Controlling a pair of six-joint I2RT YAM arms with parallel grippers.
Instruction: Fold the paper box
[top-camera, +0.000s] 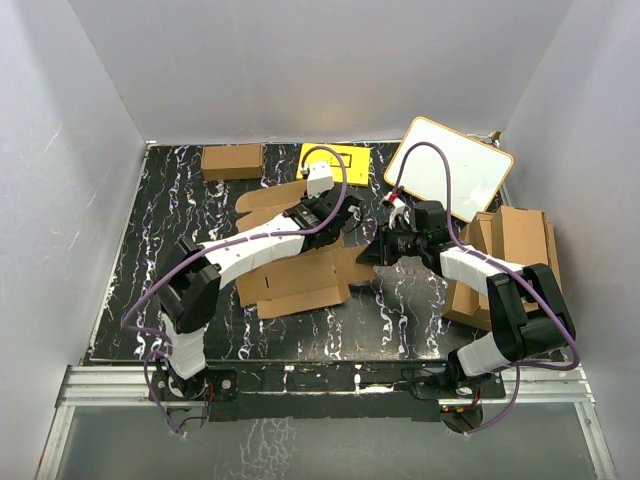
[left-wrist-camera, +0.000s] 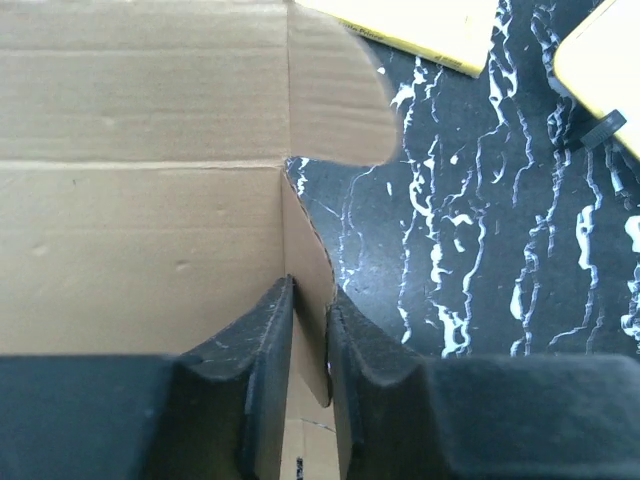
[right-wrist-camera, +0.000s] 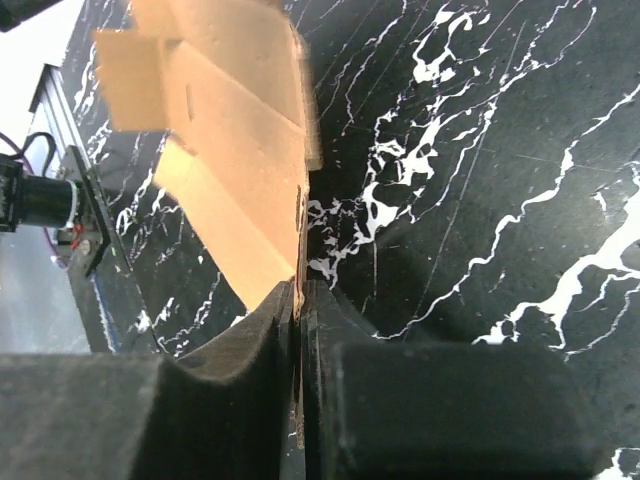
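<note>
Top external view has the paper box (top-camera: 300, 278) lying mostly flat and unfolded mid-table (top-camera: 150, 250), flaps spread toward the yellow sheet (top-camera: 345, 158) at the back. Right gripper (right-wrist-camera: 300, 300) is clamped tight on the thin edge of a box flap, pads squeezed together with the cardboard sandwiched between them, so that's a solid pinch. Left gripper (left-wrist-camera: 310, 300) straddles an upright flap at an inner corner of the box, jaws nearly closed with only a sliver of gap, and honestly I can't tell if it's really gripping. Whiteboard (top-camera: 450, 170) and a cardboard pile (top-camera: 520, 240) sit off to the right.
</note>
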